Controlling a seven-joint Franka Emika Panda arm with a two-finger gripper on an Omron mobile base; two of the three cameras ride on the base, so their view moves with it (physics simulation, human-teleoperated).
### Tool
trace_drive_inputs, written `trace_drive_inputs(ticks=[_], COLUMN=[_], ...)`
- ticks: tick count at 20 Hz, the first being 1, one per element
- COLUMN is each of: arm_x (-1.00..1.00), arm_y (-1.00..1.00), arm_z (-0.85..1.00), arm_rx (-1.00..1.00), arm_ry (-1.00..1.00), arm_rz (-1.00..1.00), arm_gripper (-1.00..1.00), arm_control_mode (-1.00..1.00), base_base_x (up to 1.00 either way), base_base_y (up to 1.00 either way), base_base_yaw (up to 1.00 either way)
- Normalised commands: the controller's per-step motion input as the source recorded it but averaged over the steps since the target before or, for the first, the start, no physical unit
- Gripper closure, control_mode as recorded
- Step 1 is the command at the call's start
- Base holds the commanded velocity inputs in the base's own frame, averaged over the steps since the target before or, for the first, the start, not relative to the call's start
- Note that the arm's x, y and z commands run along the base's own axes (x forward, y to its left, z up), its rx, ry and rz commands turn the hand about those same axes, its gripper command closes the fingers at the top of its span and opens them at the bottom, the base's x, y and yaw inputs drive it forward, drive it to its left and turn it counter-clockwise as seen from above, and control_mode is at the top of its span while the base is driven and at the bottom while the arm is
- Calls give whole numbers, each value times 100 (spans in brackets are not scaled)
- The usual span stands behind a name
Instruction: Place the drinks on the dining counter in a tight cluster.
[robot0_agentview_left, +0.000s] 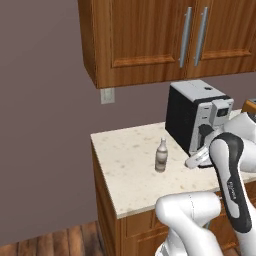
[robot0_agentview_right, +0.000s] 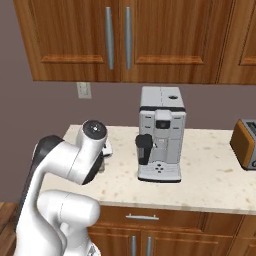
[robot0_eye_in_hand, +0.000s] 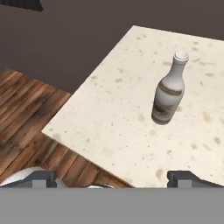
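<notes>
Kitchen: coffee machine (robot0_agentview_right: 161, 134), wall cabinets (robot0_agentview_right: 125, 40)

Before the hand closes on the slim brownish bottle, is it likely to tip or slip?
The slim brownish bottle stands upright on a small base and is tall for its width, so a push near its neck could probably tip it. Its body looks smooth and rounded, so it might slip or roll if it falls. The open hand is apart from it.

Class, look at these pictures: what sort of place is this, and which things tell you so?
Most likely a home kitchen: wooden wall cabinets hang over a speckled counter that carries a coffee machine, a toaster and a bottle.
</notes>
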Motion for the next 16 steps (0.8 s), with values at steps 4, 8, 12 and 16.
trace_drive_inputs(ticks=[4,8,12,16], arm_x=[-5,13,21,27], arm_y=[-12,-2,0,5], arm_z=[-18,-11,-9,-11], arm_rx=[10,7,6,6], arm_ry=[-36,-37,-33,-26], arm_rz=[4,3,0,2], arm_gripper=[-100,-100,-100,-100], arm_control_mode=[-100,-100,-100,-100], base_base_x=[0,0,0,0], base_base_y=[0,0,0,0], base_base_yaw=[0,0,0,0])
